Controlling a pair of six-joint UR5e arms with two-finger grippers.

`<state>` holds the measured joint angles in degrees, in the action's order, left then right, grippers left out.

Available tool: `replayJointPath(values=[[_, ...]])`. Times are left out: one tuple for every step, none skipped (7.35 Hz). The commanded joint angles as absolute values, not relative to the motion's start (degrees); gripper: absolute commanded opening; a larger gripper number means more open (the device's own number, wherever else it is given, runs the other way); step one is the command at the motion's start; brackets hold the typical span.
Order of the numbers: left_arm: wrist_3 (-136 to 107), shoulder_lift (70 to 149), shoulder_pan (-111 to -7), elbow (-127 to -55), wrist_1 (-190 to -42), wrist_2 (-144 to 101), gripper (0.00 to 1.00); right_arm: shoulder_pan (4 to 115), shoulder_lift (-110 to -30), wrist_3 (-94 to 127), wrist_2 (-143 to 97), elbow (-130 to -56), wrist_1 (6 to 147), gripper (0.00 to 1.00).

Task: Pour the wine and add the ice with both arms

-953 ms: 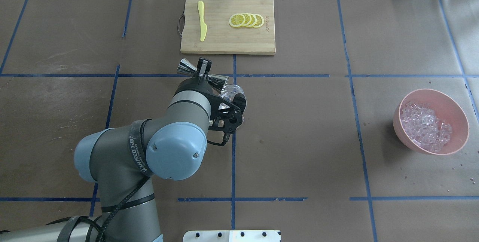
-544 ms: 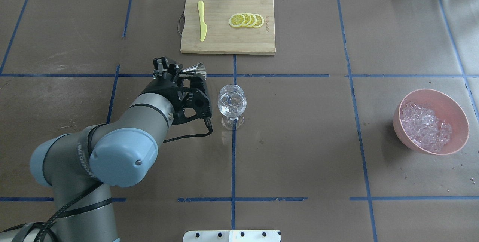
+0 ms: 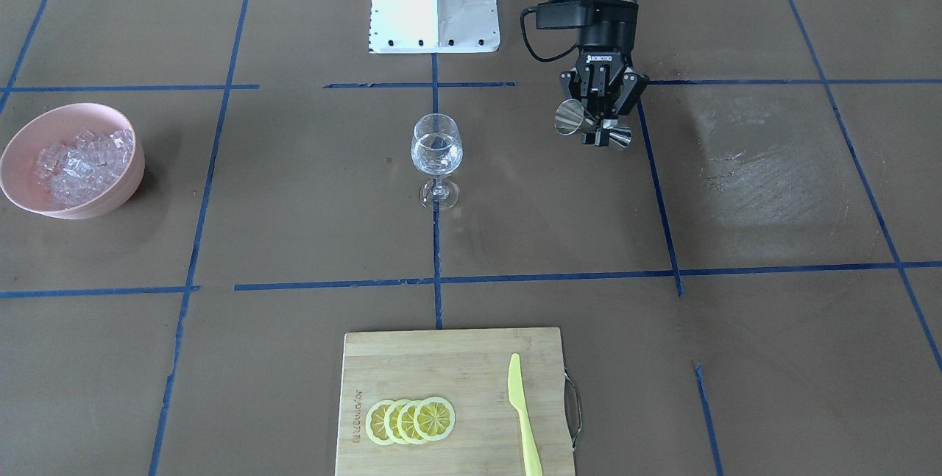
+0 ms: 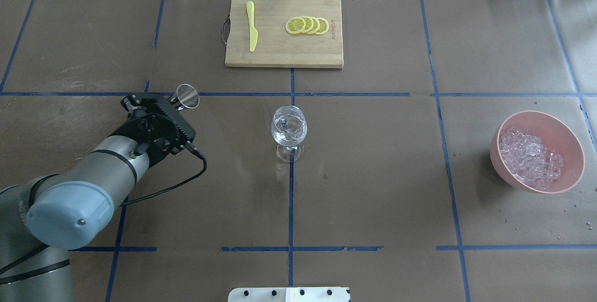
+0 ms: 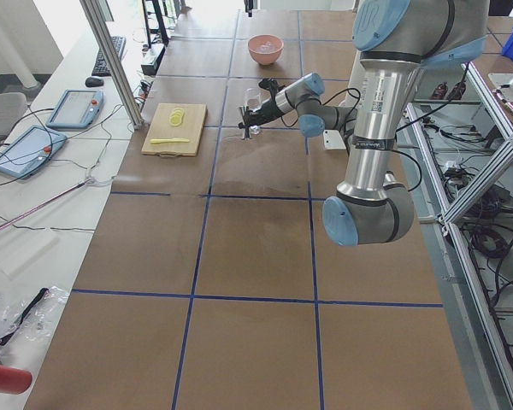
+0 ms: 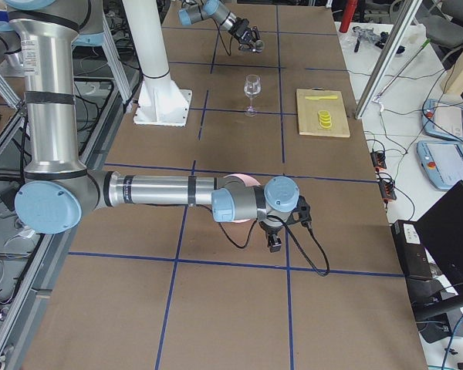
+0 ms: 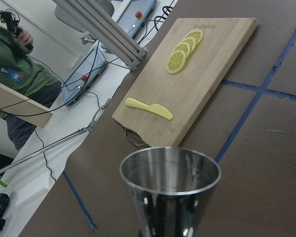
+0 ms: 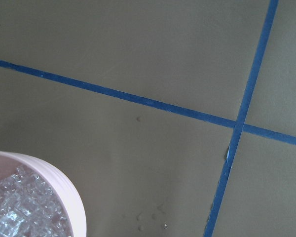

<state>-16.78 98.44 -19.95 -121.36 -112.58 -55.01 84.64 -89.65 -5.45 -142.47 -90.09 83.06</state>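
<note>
**Table (image 4: 373, 176) with stemmed glass (image 4: 289, 129) at centre**

Blue-taped brown paper covers the table. Wide bare ground surrounds the stemmed glass, and clear wine (image 3: 437, 156) is faintly seen inside it. A steel jigger (image 3: 570, 117) is clamped in the left gripper (image 3: 597, 126), well apart from the glass. In a pink bowl (image 4: 541, 113) toward the robot's right, ice (image 4: 529, 157) is heaped. The right gripper (image 6: 274, 243) is shown only from the side, near that bowl; its state cannot be told.

The fingers of my left gripper (image 5: 247, 113) pinch a small silvery metal jigger (image 5: 243, 114), barely a speck here. A clear stemmed glass (image 5: 254, 96) stands just beside the fingers, a pale wooden cutting board (image 5: 174, 130) farther out past them, a pink round bowl (image 5: 265, 49) well beyond.
</note>
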Motion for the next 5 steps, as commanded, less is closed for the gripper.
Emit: replayJointPath(values=[[-20.8, 84.5, -20.0, -120.8, -130.2, -54.8, 0.0, 84.6, -89.6, -5.4, -142.5, -90.1, 83.1, 1.0], [-23.7, 78.2, -20.0, -119.6, -139.7, -54.0, 0.0, 84.6, -89.6, -5.4, -142.5, -90.2, 83.0, 1.0], [-29.8, 76.9, -20.0, -114.9, -147.8, -49.9, 0.0, 84.6, -89.6, -5.4, -142.5, -90.3, 83.0, 1.0], [-34.0, 76.6, -19.9, -108.9, -155.2, -49.2, 0.0, 84.6, -89.6, -5.4, -142.5, -90.4, 83.0, 1.0], [-35.9, 73.8, -19.5, -105.5, -164.8, -49.6, 0.0, 84.6, -89.6, -5.4, -142.5, -90.4, 83.0, 1.0]])
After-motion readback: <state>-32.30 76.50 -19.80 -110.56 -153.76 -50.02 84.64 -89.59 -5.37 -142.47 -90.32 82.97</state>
